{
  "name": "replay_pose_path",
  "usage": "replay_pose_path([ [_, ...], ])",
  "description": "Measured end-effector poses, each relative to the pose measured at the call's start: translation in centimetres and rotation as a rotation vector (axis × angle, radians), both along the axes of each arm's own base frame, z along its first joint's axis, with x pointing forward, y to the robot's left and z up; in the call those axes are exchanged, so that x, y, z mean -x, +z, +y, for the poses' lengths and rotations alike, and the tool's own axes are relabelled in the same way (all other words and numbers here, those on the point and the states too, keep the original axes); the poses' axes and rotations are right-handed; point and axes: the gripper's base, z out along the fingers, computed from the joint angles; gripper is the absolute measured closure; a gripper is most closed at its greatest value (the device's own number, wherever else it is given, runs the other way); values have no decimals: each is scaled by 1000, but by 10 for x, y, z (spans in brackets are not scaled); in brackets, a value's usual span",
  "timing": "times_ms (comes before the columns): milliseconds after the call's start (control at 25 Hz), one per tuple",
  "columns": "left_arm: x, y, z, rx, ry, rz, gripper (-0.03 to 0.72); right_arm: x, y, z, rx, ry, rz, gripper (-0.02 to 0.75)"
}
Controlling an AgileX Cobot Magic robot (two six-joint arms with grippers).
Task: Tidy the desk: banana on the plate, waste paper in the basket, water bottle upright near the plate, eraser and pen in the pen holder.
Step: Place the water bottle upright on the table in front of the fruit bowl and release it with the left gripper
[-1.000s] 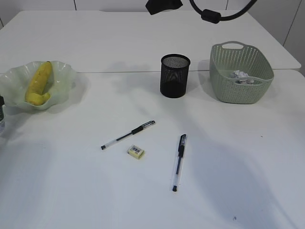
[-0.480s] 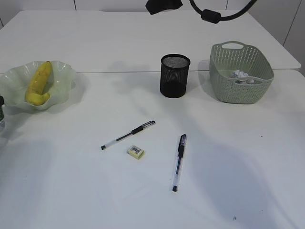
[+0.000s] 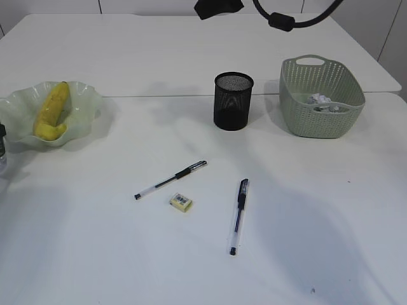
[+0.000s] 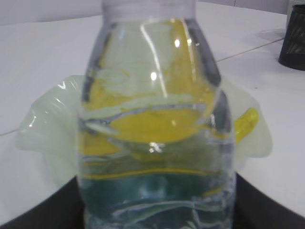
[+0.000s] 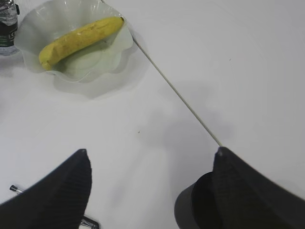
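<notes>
My left claw is in sight at the bottom of its own camera picture. The small clear plastic water bottle [image 4: 155, 129] is filling that picture, standing up just in front of the wavy pale green glass plate [image 3: 86, 101]. My left claw is gripping it.

My right claw [image 5: 150, 183] is hanging wide apart over the big white desk [image 3: 305, 210], holding nothing.

The long yellow banana [image 3: 52, 111] is lying on the plate at the left edge. The crumpled white paper ball [image 3: 321, 100] is sitting in the grey-green woven basket [image 3: 318, 121] at the upper right. The black mesh pen holder [image 3: 233, 101] is standing in the upper middle. Two pens [image 3: 172, 180] and the tiny pale yellow eraser [image 3: 182, 202] are lying in the middle.
</notes>
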Motion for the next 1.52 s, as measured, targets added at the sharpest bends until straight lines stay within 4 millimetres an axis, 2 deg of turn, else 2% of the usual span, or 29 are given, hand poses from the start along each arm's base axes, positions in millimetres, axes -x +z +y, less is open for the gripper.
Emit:
replay_pose_path([
  [280, 1, -1, 5, -12, 16, -11, 300, 0, 0, 0, 0, 0, -1, 148],
  [560, 8, -1, 29, -18, 95, -8, 300, 0, 0, 0, 0, 0, -1, 148],
  [1520, 7, -2, 34, -56, 123, 19, 300, 0, 0, 0, 1, 1, -4, 148],
])
